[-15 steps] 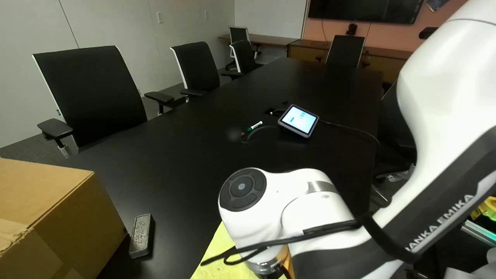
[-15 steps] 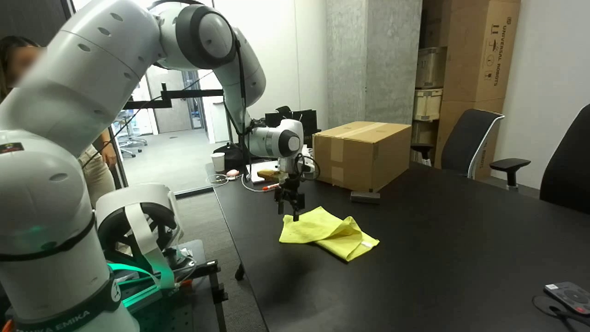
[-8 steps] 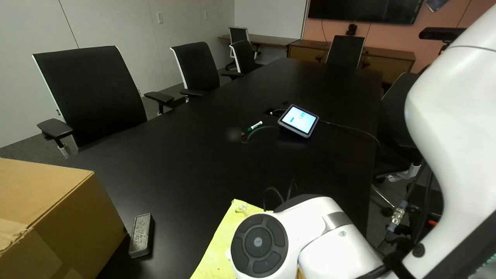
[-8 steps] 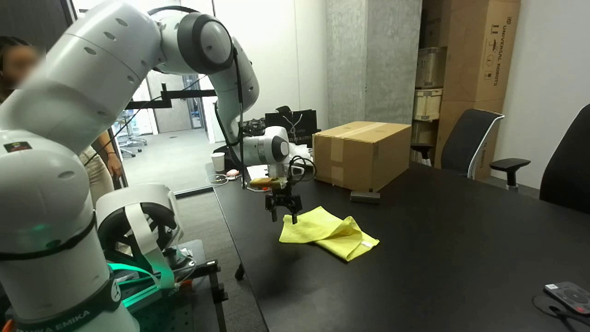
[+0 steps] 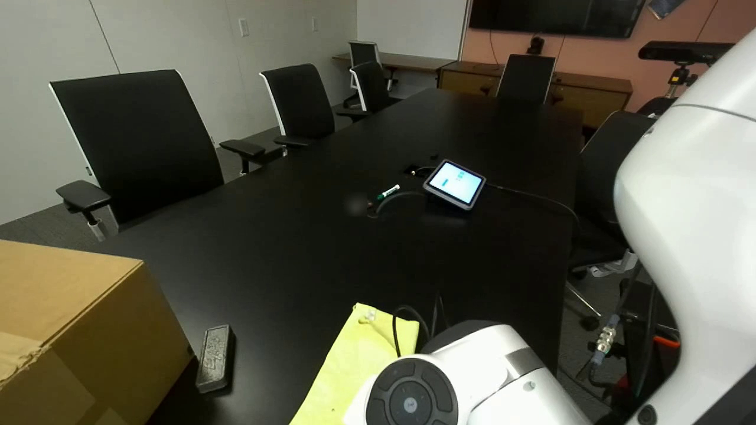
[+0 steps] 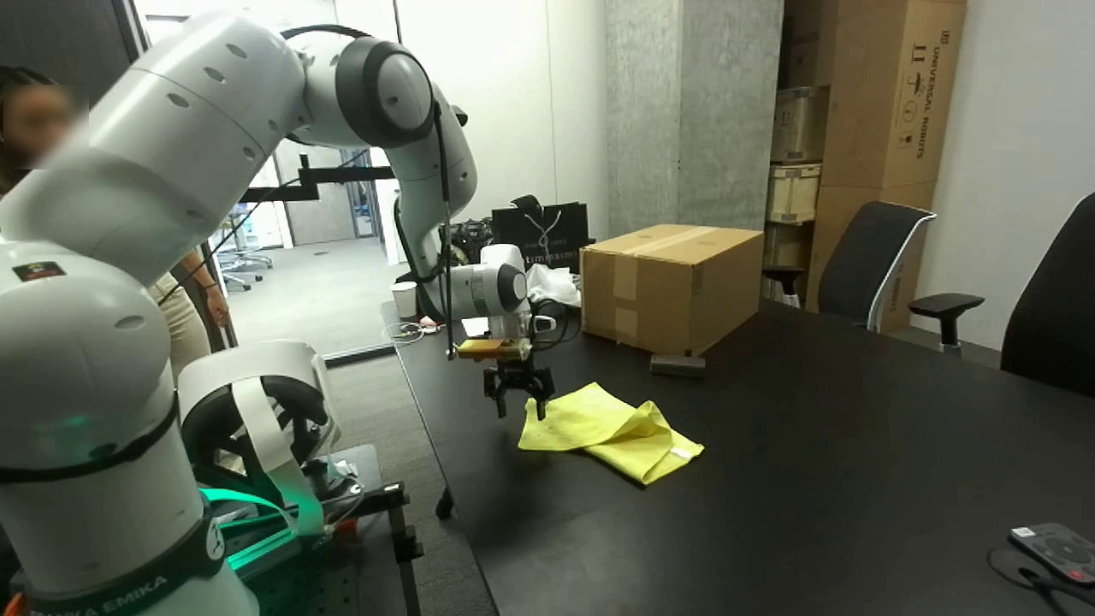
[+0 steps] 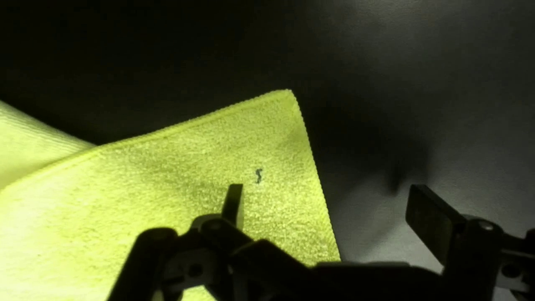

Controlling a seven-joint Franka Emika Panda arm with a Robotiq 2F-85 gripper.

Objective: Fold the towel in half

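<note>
- Yellow cloth towel (image 6: pixel 590 423) is lying on the long black table (image 6: pixel 813 479), kinda rumpled, one part flopped over another.
- Black two-finger gripper (image 7: pixel 326 186) has its jaws spread wide by a corner; wrist view shows one finger (image 7: pixel 232 202) over the towel, the other past its edge.
- Tan rectangular cardboard box (image 6: pixel 650 295) sits there too, apart from the towel.

In an exterior view, "UNIVERSAL ROBOTS" runs down the tall carton (image 6: pixel 873 103) beside pictograms (image 6: pixel 910 111); "NKA EMIKA" curves along the dark band (image 6: pixel 171 571) of the robot arm (image 6: pixel 197 145). The towel (image 7: pixel 159 188) bears an S-like mark (image 7: pixel 258 176).
</note>
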